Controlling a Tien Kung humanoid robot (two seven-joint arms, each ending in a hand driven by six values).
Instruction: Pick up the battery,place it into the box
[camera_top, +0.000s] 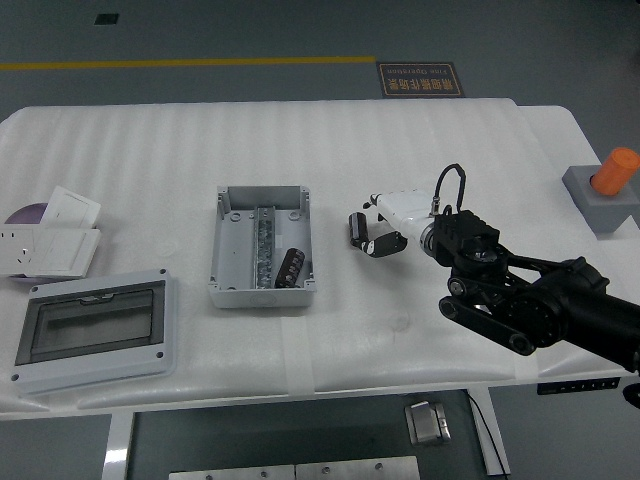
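White ridged table (450, 150), grey floor (250, 30)

A white table (420, 140) stands on grey floor (200, 30) crossed by a yellow line (180, 64).

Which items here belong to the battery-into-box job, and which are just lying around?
Job:
battery, lying inside the box
box, grey, open
right robot hand, beside the box

Lying about:
clear-window cover
white socket plates
grey block with orange knob
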